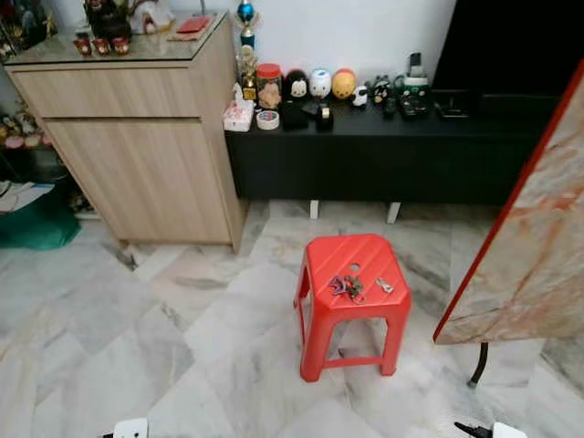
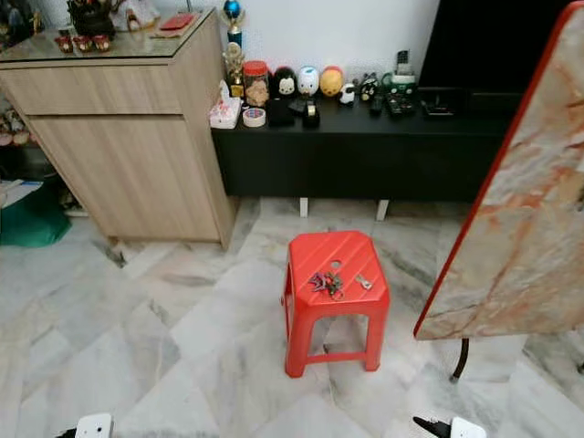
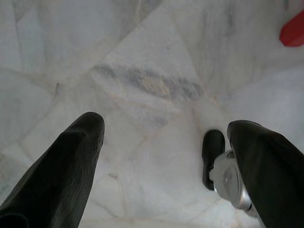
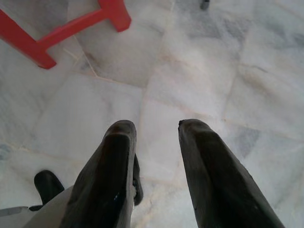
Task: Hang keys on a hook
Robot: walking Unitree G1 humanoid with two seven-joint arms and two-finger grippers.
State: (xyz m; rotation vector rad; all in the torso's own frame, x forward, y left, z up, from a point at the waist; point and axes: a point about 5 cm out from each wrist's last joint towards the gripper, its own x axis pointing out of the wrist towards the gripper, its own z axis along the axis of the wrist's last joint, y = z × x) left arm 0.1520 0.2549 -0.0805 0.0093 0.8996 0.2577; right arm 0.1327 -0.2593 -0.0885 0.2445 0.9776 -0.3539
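Observation:
A bunch of keys [image 1: 347, 288] with coloured tags lies on top of a red plastic stool [image 1: 351, 251] standing on the marble floor, a short way ahead of me and slightly right. A single small key [image 1: 384, 286] lies just beside the bunch. My left gripper [image 3: 166, 123] hangs low over bare floor tiles, its fingers spread wide with nothing between them. My right gripper [image 4: 156, 124] also hangs over the floor, open and empty, with the stool's red legs [image 4: 111, 12] ahead of it.
A light wooden cabinet [image 1: 137, 137] stands at the back left, next to a low black bench [image 1: 392, 151] carrying several figurines. A marble-patterned table with a red edge [image 1: 529, 246] and a black leg [image 1: 478, 365] juts in on the right. A green bag [image 1: 36, 226] sits at far left.

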